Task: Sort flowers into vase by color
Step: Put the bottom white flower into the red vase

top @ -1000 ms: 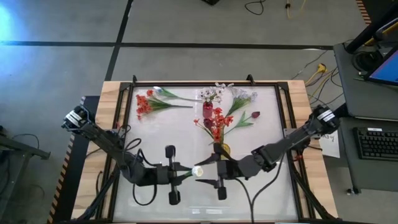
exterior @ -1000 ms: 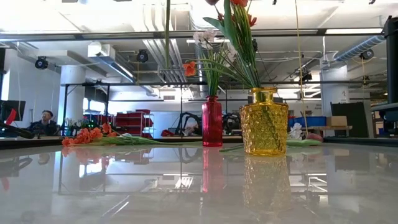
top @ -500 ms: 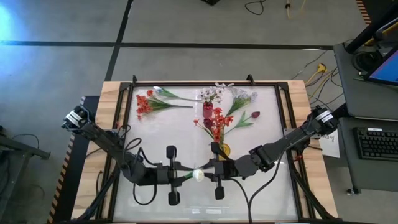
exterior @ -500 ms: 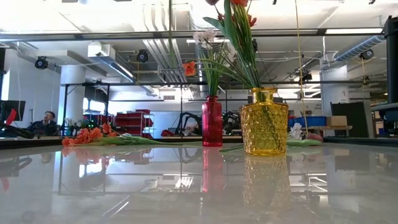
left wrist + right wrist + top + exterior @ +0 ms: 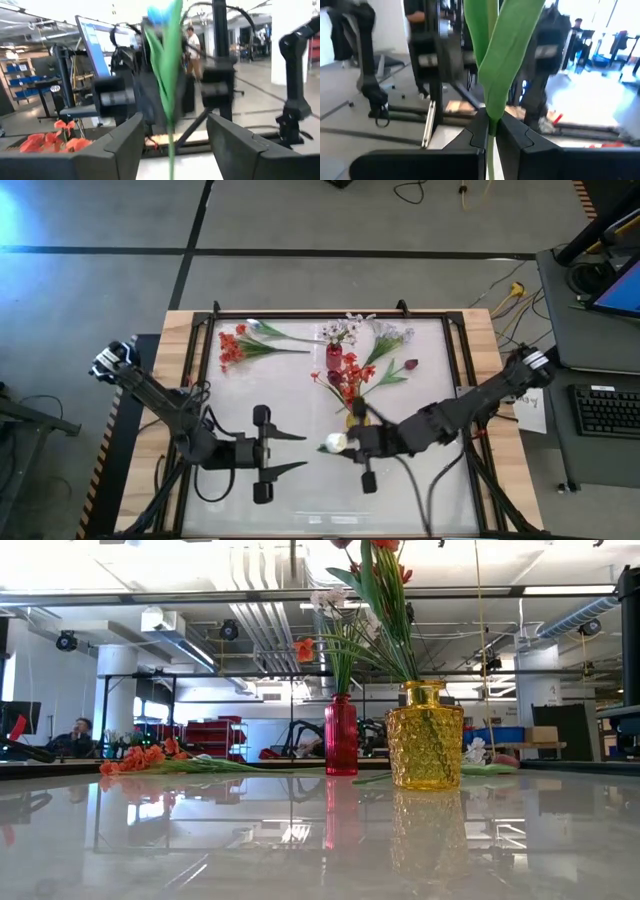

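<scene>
Right now two vases stand near the middle of the glossy counter [image 5: 420,490]: a slim, smooth red glass vase [image 5: 340,735] holding thin green stems with small white blossom sprays [image 5: 326,600], and just beside it a squat amber vase [image 5: 425,736] with a knobbly, faceted surface, holding broad-leaved stems with red-orange blossoms [image 5: 347,384]. Loose flowers lie flat toward the counter's far edge: a red-orange cluster [image 5: 231,345] on a long green stem at the left side, and a dark red tulip [image 5: 410,365] beside pale sprays to the right of the vases. The right hand [image 5: 352,444] is clenched on the stem of a white tulip [image 5: 333,443], held above the counter in front of the amber vase; in the right wrist view its dark fingers [image 5: 476,131] pinch the stem below a long green leaf [image 5: 504,50]. The left hand [image 5: 297,451] hangs nearby with fingers spread and grasping nothing.
</scene>
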